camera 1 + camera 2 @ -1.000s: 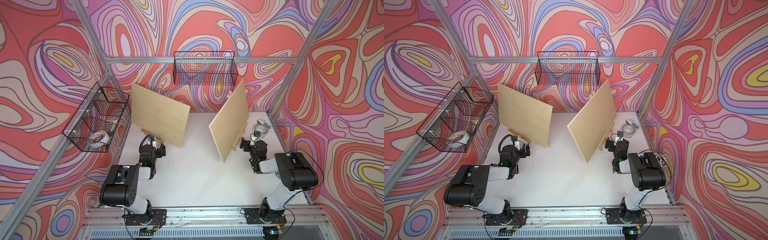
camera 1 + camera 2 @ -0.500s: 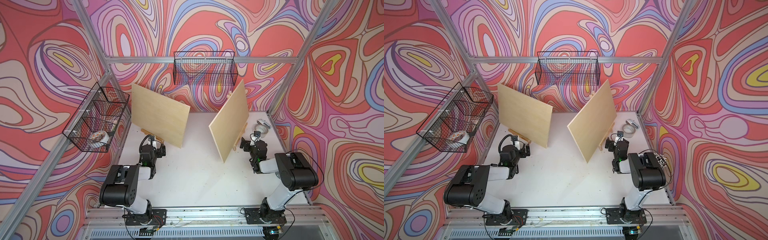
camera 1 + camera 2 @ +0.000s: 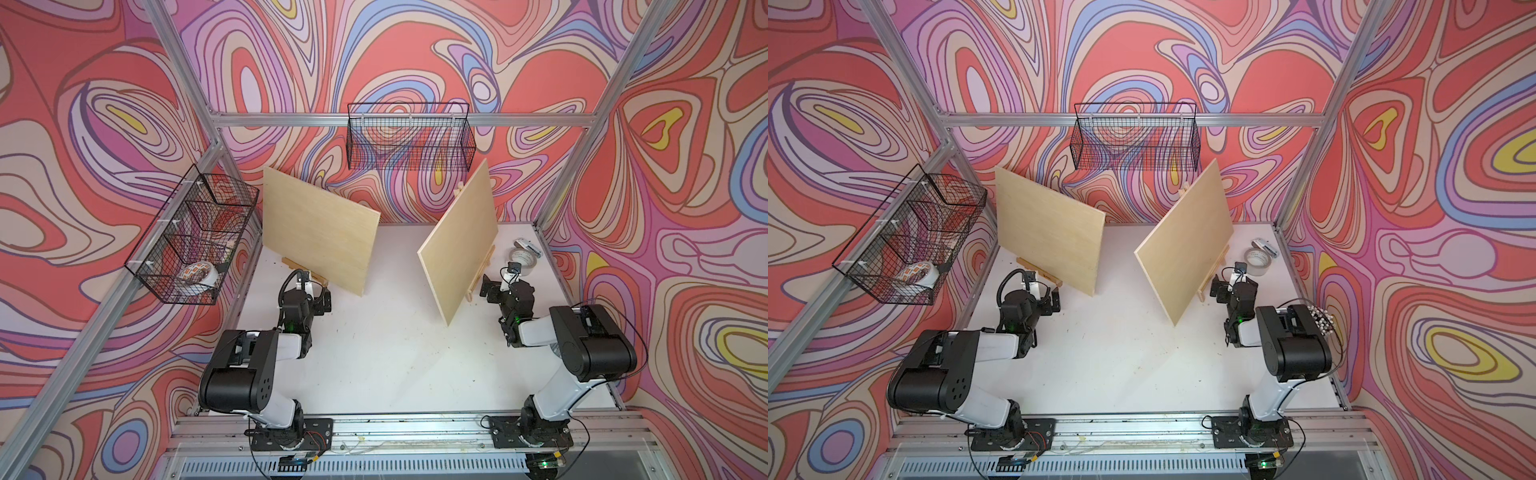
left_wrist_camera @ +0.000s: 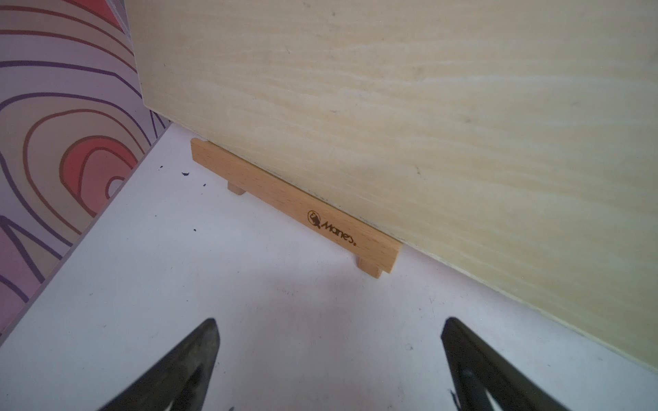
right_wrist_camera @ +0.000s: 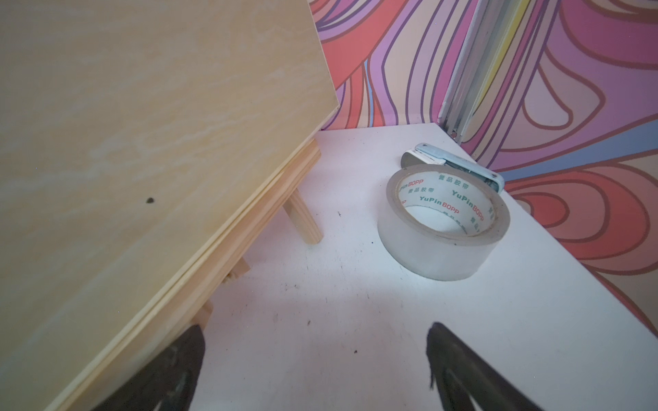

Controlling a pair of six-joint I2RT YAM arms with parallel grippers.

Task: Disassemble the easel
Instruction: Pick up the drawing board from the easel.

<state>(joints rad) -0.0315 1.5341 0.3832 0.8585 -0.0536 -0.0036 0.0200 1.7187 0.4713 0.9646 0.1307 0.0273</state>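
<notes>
Tape, baskets and swirled walls around a white surface
A roll of clear tape (image 5: pixel 443 227) lies flat on the white surface (image 3: pixel 395 353) near its far right corner, with printed lettering inside its core; just behind it sits a small pale-blue and metal tool (image 5: pixel 452 162), possibly a stapler, though its shape is hard to read. A long black wire basket (image 3: pixel 409 137) hangs from the back rail of the aluminium frame (image 3: pixel 291 120). A second, divided wire basket (image 3: pixel 191 237) hangs on the left side, with a patterned tape roll (image 3: pixel 198 274) in its nearest compartment. The walls (image 3: pixel 83 124) carry red, pink, purple and beige swirls
</notes>
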